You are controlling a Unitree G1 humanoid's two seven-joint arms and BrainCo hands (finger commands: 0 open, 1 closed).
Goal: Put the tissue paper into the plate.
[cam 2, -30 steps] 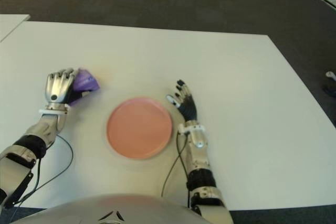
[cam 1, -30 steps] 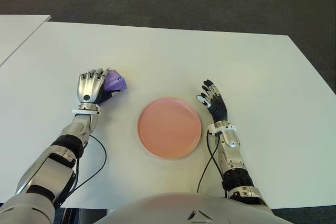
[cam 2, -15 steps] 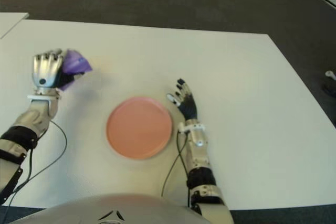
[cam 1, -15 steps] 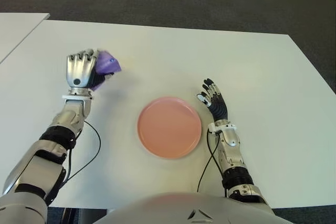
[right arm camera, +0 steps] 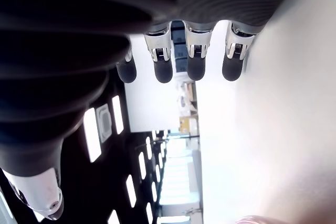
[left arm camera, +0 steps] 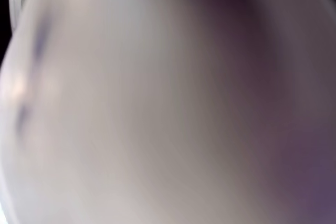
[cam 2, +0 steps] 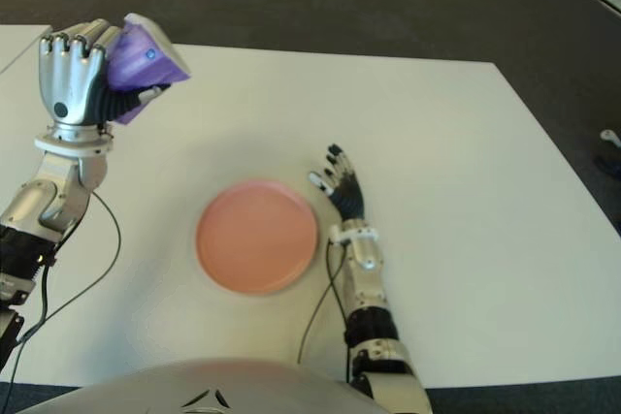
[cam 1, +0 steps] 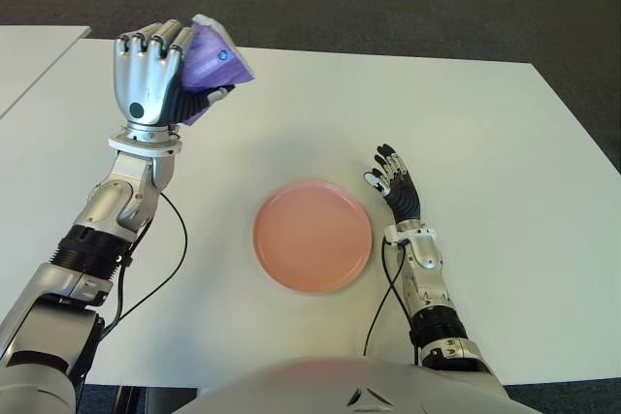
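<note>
The tissue paper [cam 1: 212, 67], a purple pack, is being gripped in the left hand [cam 1: 150, 77], hanging above the desk's [cam 1: 485, 133] far-left corner. The carry step is underway; next, swinging it over the plate [cam 1: 312, 235] and releasing. The right hand [cam 1: 396, 191] is lying open-fingered beside the plate's right.

The tissue paper [cam 1: 212, 67] is a small purple pack with a white edge along the top, tilted at an angle and held up off the bench [cam 1: 466, 123] in the curled fingers [cam 1: 155, 46] of the left hand [cam 1: 150, 84], over the far left part. The plate [cam 1: 312, 236] is round, flat, salmon pink, sitting empty near the front middle, well apart from the pack.
</note>
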